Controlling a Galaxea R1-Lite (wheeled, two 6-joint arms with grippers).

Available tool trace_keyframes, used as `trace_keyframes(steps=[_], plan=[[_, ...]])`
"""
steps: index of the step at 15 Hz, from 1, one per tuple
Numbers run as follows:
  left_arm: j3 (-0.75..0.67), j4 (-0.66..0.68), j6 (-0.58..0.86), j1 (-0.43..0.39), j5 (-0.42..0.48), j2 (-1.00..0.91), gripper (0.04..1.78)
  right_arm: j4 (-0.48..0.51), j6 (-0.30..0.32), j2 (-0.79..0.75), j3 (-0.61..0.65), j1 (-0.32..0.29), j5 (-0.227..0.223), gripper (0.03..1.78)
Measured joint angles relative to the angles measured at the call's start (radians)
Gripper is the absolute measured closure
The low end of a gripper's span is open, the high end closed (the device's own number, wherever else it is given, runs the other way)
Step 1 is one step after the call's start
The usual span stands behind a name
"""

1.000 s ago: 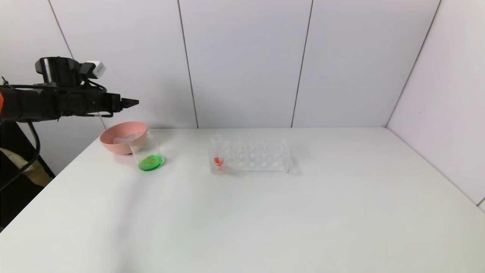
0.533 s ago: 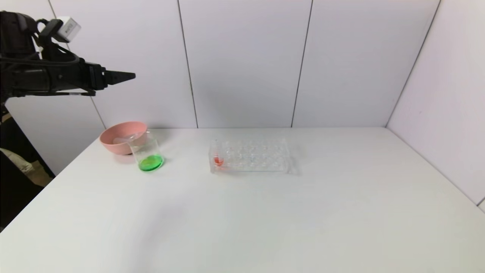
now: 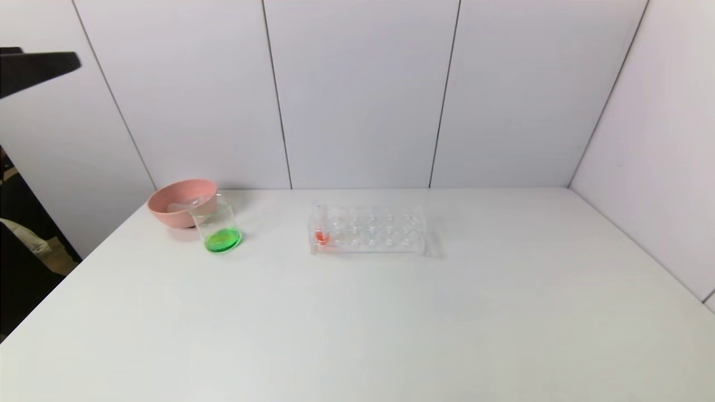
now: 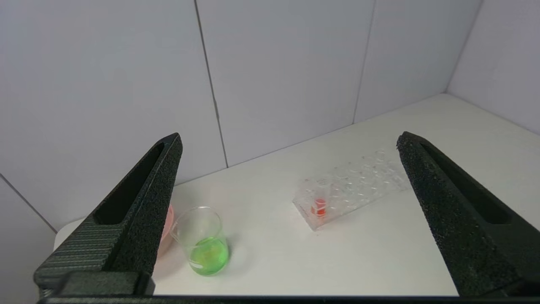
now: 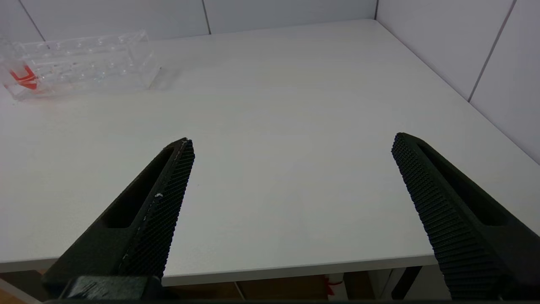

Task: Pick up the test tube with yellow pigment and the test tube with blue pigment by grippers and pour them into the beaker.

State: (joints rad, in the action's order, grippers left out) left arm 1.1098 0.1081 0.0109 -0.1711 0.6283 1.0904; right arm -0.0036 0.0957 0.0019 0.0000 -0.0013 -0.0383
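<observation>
Both grippers, left (image 4: 287, 211) and right (image 5: 291, 202), gape empty. Small clear glass beaker (image 3: 218, 226) holds green liquid already. Judging so, retreat high above it, avoiding knocks.

A: What's under the right gripper (image 5: 291, 147)?

B: Bare white table (image 5: 287, 109), jaws spread wide, nothing between them.

A: Anything farther off?

B: A clear rack (image 5: 80, 63), red-orange tube (image 5: 23, 77) at one end.
</observation>
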Motion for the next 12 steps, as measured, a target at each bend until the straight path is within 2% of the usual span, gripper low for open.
trace_keyframes(steps=[2, 4, 8, 12], plan=[[-0.119, -0.036, 0.031, 0.021, -0.02, -0.213, 0.05, 0.0, 0.0, 0.0, 0.0, 0.0, 0.0, 0.1], [-0.234, -0.1, 0.04, 0.057, -0.081, -0.402, 0.05, 0.0, 0.0, 0.0, 0.0, 0.0, 0.0, 0.1], [-0.521, -0.254, 0.015, 0.115, -0.368, -0.697, 0.05, -0.001, 0.0, 0.0, 0.0, 0.0, 0.0, 0.1], [-0.806, -0.259, 0.014, 0.145, -0.532, -0.885, 0.05, 0.0, 0.0, 0.0, 0.0, 0.0, 0.0, 0.1]])
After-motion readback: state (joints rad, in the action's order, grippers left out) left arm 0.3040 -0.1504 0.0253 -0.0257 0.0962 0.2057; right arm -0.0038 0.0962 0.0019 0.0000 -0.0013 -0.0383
